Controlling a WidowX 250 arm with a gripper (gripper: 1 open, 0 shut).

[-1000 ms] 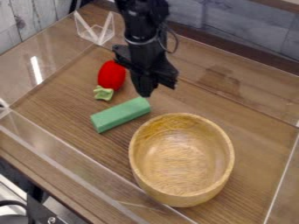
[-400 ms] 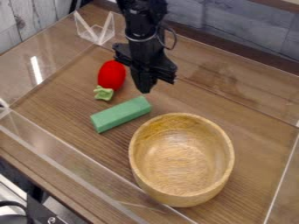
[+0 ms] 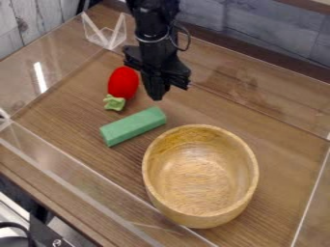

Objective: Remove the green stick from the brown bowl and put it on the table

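Observation:
The green stick (image 3: 134,125) lies flat on the table (image 3: 245,96), just left of and behind the brown bowl (image 3: 200,175), apart from its rim. The bowl's inside shows nothing in it. My gripper (image 3: 156,95) hangs pointing straight down just behind the stick, its black fingers pressed together with nothing between them. It stands to the right of a red fruit toy (image 3: 122,84), not touching the stick.
The red fruit toy with a green leaf base sits left of the gripper. Low clear acrylic walls (image 3: 77,183) edge the tabletop at the front, left and right. A clear stand (image 3: 103,34) is at the back left.
The gripper has drifted slightly to the left and away from the stick, staying shut. The stick, bowl and fruit toy have not moved.

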